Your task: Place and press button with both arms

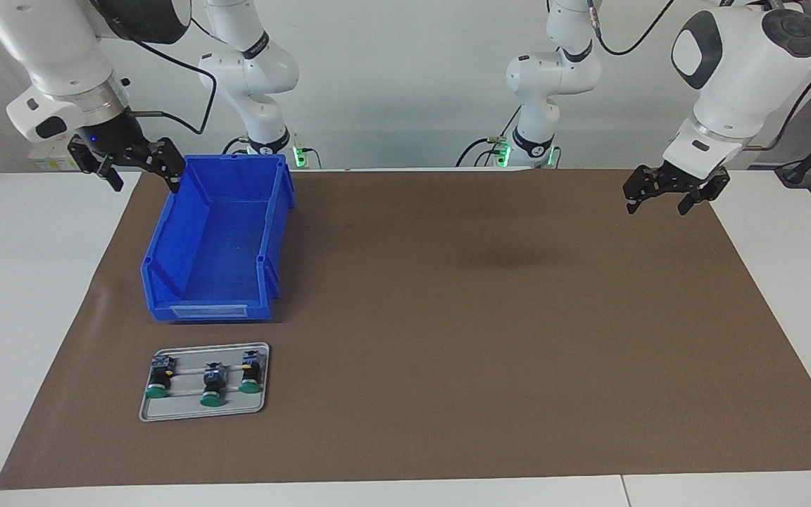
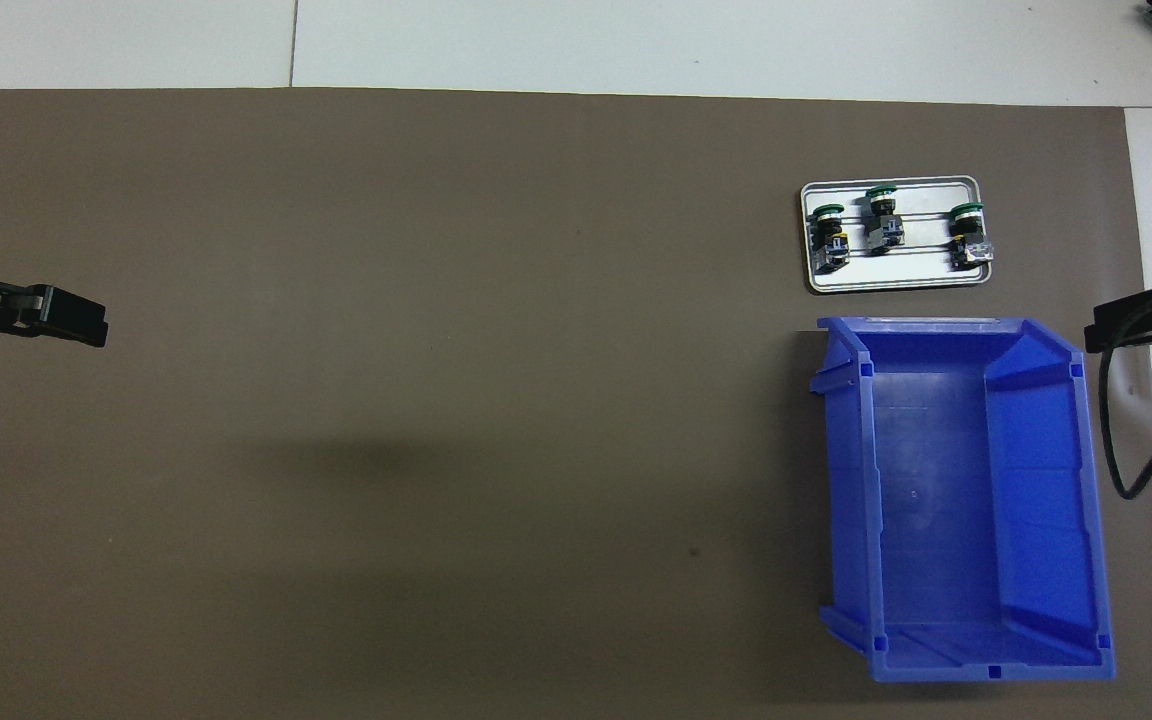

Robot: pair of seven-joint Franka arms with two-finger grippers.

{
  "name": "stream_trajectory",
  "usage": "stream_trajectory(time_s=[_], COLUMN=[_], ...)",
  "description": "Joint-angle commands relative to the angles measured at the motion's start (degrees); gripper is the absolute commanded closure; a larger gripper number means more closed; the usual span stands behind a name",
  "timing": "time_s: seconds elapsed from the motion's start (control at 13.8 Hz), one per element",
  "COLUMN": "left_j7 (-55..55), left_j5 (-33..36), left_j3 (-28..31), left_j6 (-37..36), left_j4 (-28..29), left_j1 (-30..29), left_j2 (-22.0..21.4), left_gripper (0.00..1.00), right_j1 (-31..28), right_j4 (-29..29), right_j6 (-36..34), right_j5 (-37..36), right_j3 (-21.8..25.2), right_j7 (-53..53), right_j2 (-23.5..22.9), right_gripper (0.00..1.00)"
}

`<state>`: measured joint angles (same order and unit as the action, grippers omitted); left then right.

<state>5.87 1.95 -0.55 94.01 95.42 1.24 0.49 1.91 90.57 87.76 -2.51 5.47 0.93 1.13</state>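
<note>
Buttons (image 1: 210, 380) on tray (image 1: 166, 412)

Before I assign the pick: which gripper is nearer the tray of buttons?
Right. The right gripper hangs open beside the blue bin, at the tray's end of the table; the left gripper hangs open over the mat's other end.

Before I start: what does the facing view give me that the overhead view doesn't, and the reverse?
Only the facing view shows much of both arms, their bases, and both grippers raised off the table: the left gripper open over the mat's edge, the right gripper open beside the blue bin. Only the overhead view looks straight down onto the bin's bare floor; there just the grippers' tips show. Both show the brown mat, the bin, and the metal tray with three green-capped buttons lying on it, farther from the robots than the bin.
</note>
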Motion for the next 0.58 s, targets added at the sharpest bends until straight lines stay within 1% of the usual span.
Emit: stream_trajectory(time_s=[0.0,0.22,0.36,0.51], left_j7=[-0.2,-0.2,-0.3,-0.2], left_j5=[1.0,1.0,1.0,1.0], left_j3=[-0.2,-0.2,-0.2,-0.2], left_j6=[0.9,1.0,0.9,0.9], left_j4=[1.9,1.9,1.9,1.9], left_j1=[-0.2,-0.2,-0.2,-0.2], left_j2=[-1.6,-1.6,-1.6,-1.5], left_gripper=[0.00,0.00,0.00,0.00], right_j1=[-0.4,-0.4,-0.8,-1.0], right_j4=[1.1,1.1,1.9,2.1], right_j6=[0.7,0.5,1.7,4.4], right_j5=[-0.6,-0.4,-0.1,-0.1], right_j3=[-0.6,-0.6,-0.6,-0.6], right_j7=[0.2,0.2,0.2,0.6], right_j2=[1.2,1.2,1.3,1.2], right_gripper=[0.00,0.00,0.00,0.00])
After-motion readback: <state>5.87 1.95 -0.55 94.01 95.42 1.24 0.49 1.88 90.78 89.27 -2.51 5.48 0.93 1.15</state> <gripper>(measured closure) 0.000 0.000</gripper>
